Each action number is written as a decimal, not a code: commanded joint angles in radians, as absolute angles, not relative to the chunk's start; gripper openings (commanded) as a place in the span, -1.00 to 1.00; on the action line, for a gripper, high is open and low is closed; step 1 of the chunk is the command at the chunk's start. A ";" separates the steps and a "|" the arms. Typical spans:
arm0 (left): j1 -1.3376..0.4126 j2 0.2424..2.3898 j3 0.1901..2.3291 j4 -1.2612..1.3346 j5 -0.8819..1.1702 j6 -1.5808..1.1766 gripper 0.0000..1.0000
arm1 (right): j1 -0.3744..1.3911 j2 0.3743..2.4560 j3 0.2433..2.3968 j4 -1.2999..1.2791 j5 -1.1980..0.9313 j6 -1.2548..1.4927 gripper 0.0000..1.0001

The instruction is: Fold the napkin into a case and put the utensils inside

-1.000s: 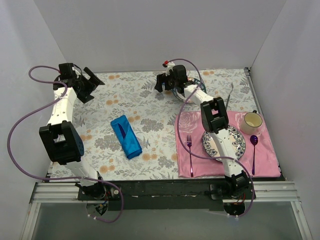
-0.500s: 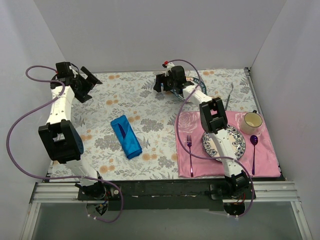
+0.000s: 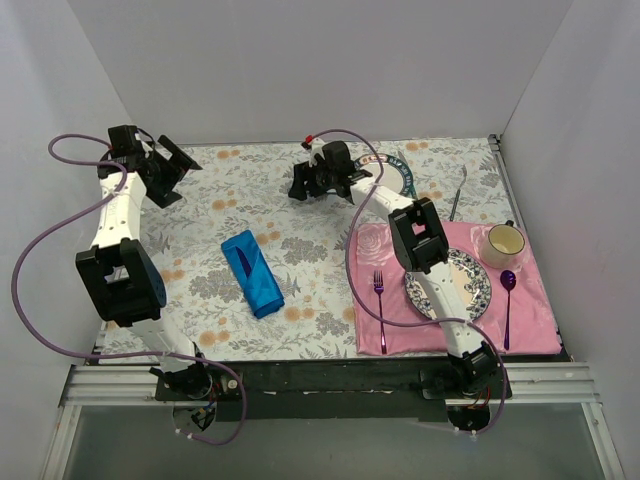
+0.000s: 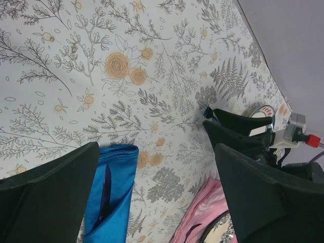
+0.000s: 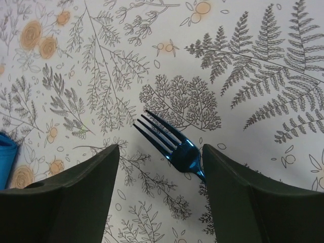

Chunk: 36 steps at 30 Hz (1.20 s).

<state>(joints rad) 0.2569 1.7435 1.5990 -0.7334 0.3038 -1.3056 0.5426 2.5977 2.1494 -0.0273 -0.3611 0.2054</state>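
Right arm has swung left, off far plate, toward table centre. Right gripper fingers apart; deep-blue fork sits between them, tight by right finger, grip not confirmed.

Case left of centre, purple knife already pocketed. Fork likely last item.

Left gripper fingers wide apart, hovering far left.

No obstacle seen between right gripper and case. Magenta fork on pink placemat is not wanted.

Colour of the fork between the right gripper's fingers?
Shiny deep blue fork, plain with no pattern; it shows best in the right wrist view.
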 commanded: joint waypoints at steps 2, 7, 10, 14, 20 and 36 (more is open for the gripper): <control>0.268 1.724 1.618 -0.738 0.330 -1.315 0.96 | 0.526 2.508 2.137 -0.107 -0.422 0.045 0.63; 0.272 1.717 1.609 -0.735 0.333 -1.315 0.96 | 0.496 2.464 2.123 -0.146 -0.495 -0.144 0.82; 0.275 1.712 1.603 -0.733 0.337 -1.316 0.97 | 0.483 2.460 2.131 -0.190 -0.514 -0.247 0.82; 0.276 1.710 1.601 -0.732 0.339 -1.318 0.97 | 0.477 2.470 2.123 -0.215 -0.523 -0.336 0.80; 0.279 1.707 1.603 -0.735 0.338 -1.318 0.96 | 0.479 2.497 2.128 -0.241 -0.523 -0.402 0.38; 0.293 1.706 1.601 -0.736 0.353 -1.328 0.96 | 0.574 2.484 2.095 -0.365 -0.515 -0.509 -0.50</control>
